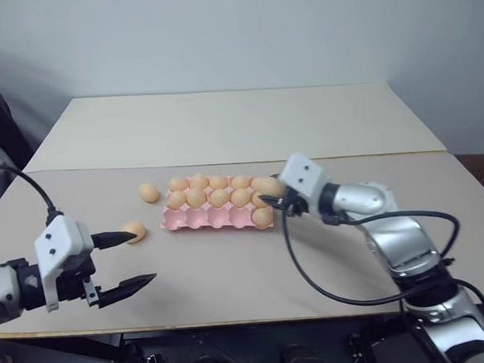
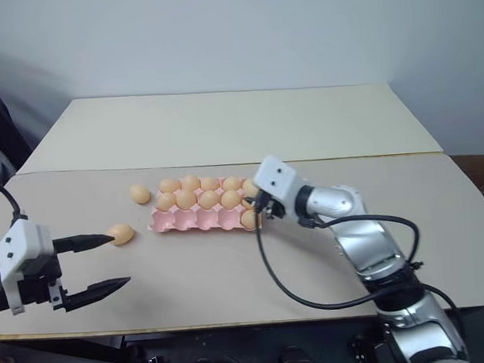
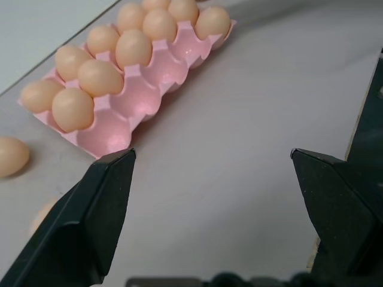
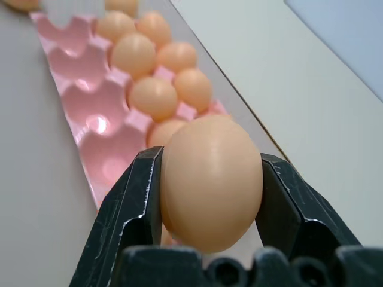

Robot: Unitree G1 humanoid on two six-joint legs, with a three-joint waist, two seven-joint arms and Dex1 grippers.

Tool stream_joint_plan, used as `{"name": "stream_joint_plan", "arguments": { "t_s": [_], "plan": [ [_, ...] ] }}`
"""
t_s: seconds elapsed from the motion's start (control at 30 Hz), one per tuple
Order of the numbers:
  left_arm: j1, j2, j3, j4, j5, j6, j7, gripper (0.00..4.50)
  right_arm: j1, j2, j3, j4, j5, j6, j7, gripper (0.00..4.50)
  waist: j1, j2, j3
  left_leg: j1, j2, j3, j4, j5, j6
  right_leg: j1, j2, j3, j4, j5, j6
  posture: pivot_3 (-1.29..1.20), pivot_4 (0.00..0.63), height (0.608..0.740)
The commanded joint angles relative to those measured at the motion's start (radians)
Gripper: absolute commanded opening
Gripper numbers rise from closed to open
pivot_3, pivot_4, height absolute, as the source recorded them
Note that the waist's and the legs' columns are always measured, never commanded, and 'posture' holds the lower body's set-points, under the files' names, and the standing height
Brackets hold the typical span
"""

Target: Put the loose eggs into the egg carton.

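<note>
Gripping an egg (image 4: 210,182), right gripper (image 4: 209,197) hangs over the pink egg carton (image 1: 196,219).
Left gripper (image 1: 124,260) spread wide, near one loose egg (image 1: 134,231).

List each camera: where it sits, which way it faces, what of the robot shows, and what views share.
Left eye and right eye views: on the head, facing forward and down at the beige table; both arms show.
Left wrist view: along the open left hand toward the flat pink moulded egg carton.
Right wrist view: along the right hand, shut on a smooth light orange-tan egg, over that carton.
Shared: every view shows the carton and its eggs.
</note>
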Motion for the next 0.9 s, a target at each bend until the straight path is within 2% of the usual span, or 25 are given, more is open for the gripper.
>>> {"name": "stream_joint_plan", "arguments": {
  "t_s": [0.03,0.27,0.37,0.5,0.53,0.77,0.9],
  "plan": [
    [0.026,0.002,0.057,-0.028,0.011,-0.012,-0.007,4.5,-0.034,0.046,0.044,0.024,-0.014,-0.025,-0.009,2.2,0.0,0.0,0.0,0.0,0.0,0.0,0.0,0.0,0.0,0.0,0.0,0.0,0.0,0.0,0.0,0.0,0.15,0.74],
    [0.044,-0.012,0.066,-0.051,0.007,-0.009,0.004,4.5,-0.069,0.126,0.133,0.153,-0.059,-0.078,-0.008,2.2,0.001,0.0,0.0,0.0,0.0,0.0,0.0,0.0,0.0,0.0,0.0,-0.001,0.0,0.0,0.0,0.0,0.15,0.74],
    [0.046,-0.017,0.065,-0.059,0.005,-0.005,0.008,4.5,-0.077,0.14,0.144,0.18,-0.076,-0.104,-0.007,2.94,0.0,0.0,0.0,0.0,0.0,0.0,0.0,0.0,0.0,0.0,0.0,-0.001,0.0,0.0,0.0,0.0,0.15,0.74],
    [0.049,-0.02,0.069,-0.057,0.008,-0.008,0.006,4.5,-0.078,0.138,0.141,0.186,-0.091,-0.112,-0.002,4.31,-0.001,0.001,0.0,0.0,0.0,0.0,0.0,0.0,0.0,-0.001,0.0,-0.001,0.0,0.0,0.0,0.0,0.15,0.74],
    [0.049,-0.02,0.069,-0.057,0.009,-0.009,0.006,4.5,-0.077,0.137,0.137,0.181,-0.092,-0.107,0.0,4.48,-0.001,0.001,0.0,0.0,0.0,0.0,0.0,0.0,0.0,-0.001,0.0,-0.001,0.0,0.0,0.0,0.0,0.15,0.74],
    [0.024,-0.018,0.04,-0.044,0.014,-0.021,0.012,4.5,-0.053,0.077,0.091,0.06,-0.065,-0.067,0.042,4.48,0.001,0.001,0.0,0.0,0.0,0.0,0.0,0.0,0.0,-0.001,0.0,-0.001,0.0,0.0,0.0,0.0,0.15,0.74],
    [0.005,-0.021,0.022,-0.038,0.019,-0.029,0.017,4.5,0.024,-0.039,-0.016,-0.085,0.004,-0.031,0.103,4.48,0.006,0.001,0.0,-0.001,0.0,0.0,-0.001,0.0,0.0,0.0,0.0,-0.001,-0.001,0.0,0.0,0.0,0.15,0.74]
  ]
}}
